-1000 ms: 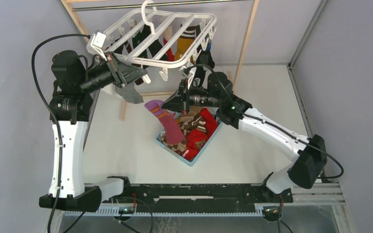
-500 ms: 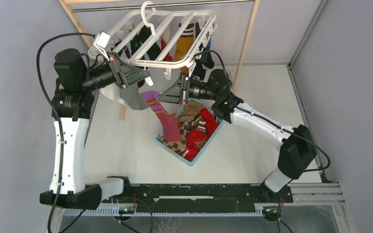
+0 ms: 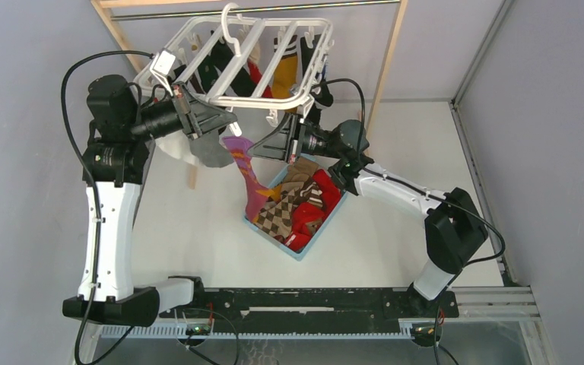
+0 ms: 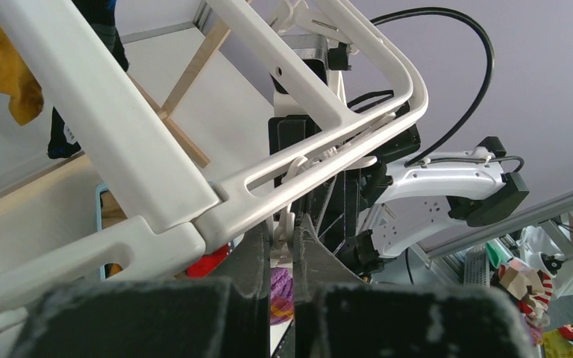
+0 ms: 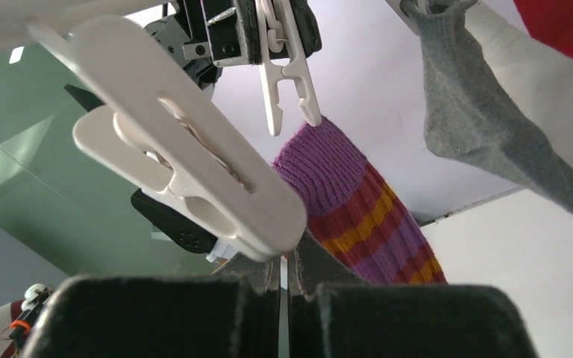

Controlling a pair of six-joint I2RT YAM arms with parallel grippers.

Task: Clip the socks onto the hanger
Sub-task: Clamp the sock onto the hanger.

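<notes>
The white hanger (image 3: 237, 96) hangs at the back with several socks clipped to it. My left gripper (image 3: 220, 120) is under its near-left edge, shut on a dangling white clip (image 4: 284, 237). My right gripper (image 3: 258, 149) is shut on a purple-striped sock (image 3: 245, 173), held up so it trails into the basket. In the right wrist view the sock's cuff (image 5: 328, 171) sits just below the pinched clip (image 5: 287, 74), whose mouth is open. Another white clip (image 5: 194, 164) hangs close in front of my right gripper (image 5: 281, 257). The sock shows between my left fingers (image 4: 281, 292).
A light-blue basket (image 3: 306, 248) holds argyle brown and red socks (image 3: 300, 209). A grey sock (image 3: 209, 152) hangs by my left gripper and shows in the right wrist view (image 5: 477, 127). The wooden rack post (image 3: 384, 65) stands behind the hanger.
My right gripper has risen up and back toward the hanger with the purple-striped sock, pulling it out of the basket. The hanger has tilted and shifted a little. My left gripper keeps its clip.
</notes>
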